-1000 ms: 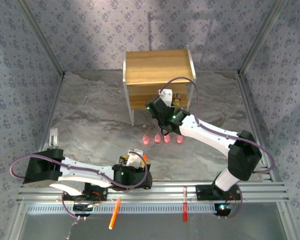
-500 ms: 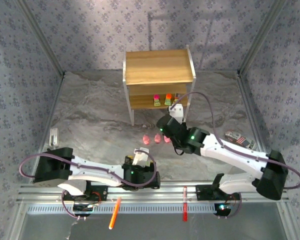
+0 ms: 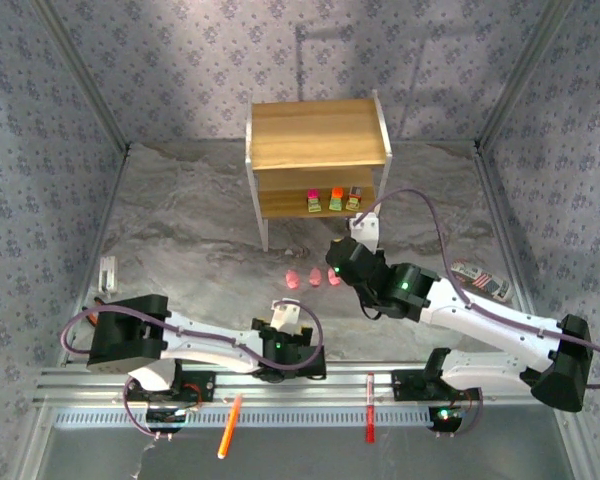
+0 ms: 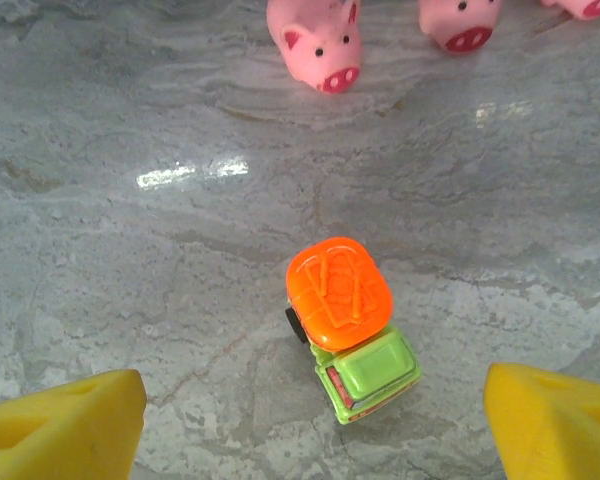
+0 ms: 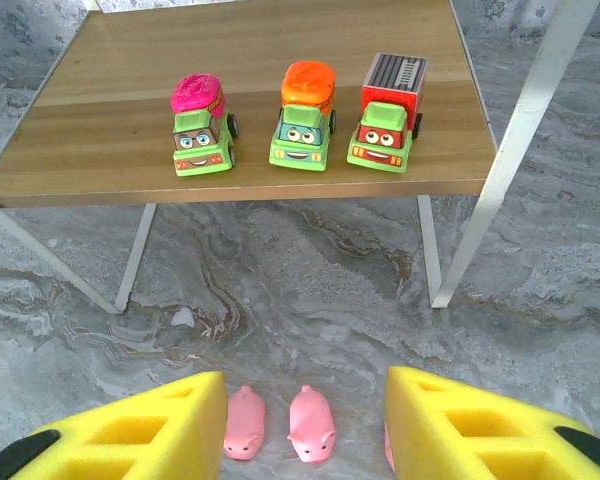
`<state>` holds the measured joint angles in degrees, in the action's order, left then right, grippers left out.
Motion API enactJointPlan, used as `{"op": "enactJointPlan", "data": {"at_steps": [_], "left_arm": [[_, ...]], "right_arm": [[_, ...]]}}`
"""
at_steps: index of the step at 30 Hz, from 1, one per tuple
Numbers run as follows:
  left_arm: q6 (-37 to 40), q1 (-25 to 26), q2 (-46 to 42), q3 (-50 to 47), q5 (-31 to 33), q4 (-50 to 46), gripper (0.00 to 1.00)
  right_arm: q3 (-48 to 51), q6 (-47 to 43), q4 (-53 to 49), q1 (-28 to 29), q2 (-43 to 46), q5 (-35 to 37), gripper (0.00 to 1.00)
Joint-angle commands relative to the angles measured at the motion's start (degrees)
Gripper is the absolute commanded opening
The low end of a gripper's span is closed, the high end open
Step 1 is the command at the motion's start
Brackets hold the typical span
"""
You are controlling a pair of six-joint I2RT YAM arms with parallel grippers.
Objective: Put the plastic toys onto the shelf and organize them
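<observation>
The shelf (image 3: 315, 150) stands at the back of the table. Three plastic toys, yellow-green trucks with magenta (image 5: 202, 125), orange (image 5: 305, 115) and grey-striped (image 5: 387, 120) tops, line up on its lower board (image 5: 100, 130). My right gripper (image 5: 305, 430) hovers open and holds nothing, in front of the shelf, above pink pigs (image 5: 244, 423) (image 5: 312, 425) on the table. My left gripper (image 4: 310, 425) is open wide, its yellow pads (image 4: 65, 425) on either side of an orange-topped green truck (image 4: 350, 325) lying on the table, not touching it. More pigs (image 4: 317, 40) (image 4: 460, 20) lie beyond it.
An orange pen (image 3: 230, 425) and a red pen (image 3: 369, 420) lie on the front rail. A small printed packet (image 3: 478, 279) rests at the right, and a white clip (image 3: 107, 270) at the left wall. Patterned walls close in both sides.
My right arm has drawn back from the shelf toward the pigs, leaving a third truck on the lower board. My left gripper has barely moved.
</observation>
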<state>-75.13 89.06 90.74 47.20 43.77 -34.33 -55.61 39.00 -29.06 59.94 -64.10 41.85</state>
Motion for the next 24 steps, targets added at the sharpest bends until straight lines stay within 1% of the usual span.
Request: {"op": "enactJointPlan", "data": {"at_steps": [1,8,12,16,20,22,24], "left_arm": [[-0.42,-1.38,1.58,0.52,-2.84,0.5,0.87],[1.0,-3.84,2.66,-0.62,-6.71,3.47,0.87],[1.28,-4.8,3.02,-0.88,-8.41,3.94,0.82],[1.97,-5.7,3.6,-0.44,-10.44,3.41,0.8],[2.36,-5.93,4.53,0.78,-10.72,1.68,0.79],[2.1,-6.24,4.24,0.16,-10.72,2.02,0.78],[1.84,-7.13,3.3,-1.49,-12.36,3.2,0.77]], "right_arm": [[0.07,0.35,-2.18,0.57,0.89,2.25,0.47],[-0.6,0.26,-3.41,1.4,1.29,3.28,0.46],[-0.98,0.32,-4.4,1.54,1.43,3.8,0.47],[-1.23,0.29,-5.13,1.58,1.95,4.37,0.46],[-1.4,0.11,-5.07,1.6,2.31,4.7,0.46],[-1.47,0.0,-5.12,1.64,2.22,4.74,0.46],[-1.45,0.07,-5.09,1.61,2.13,4.69,0.46]]}}
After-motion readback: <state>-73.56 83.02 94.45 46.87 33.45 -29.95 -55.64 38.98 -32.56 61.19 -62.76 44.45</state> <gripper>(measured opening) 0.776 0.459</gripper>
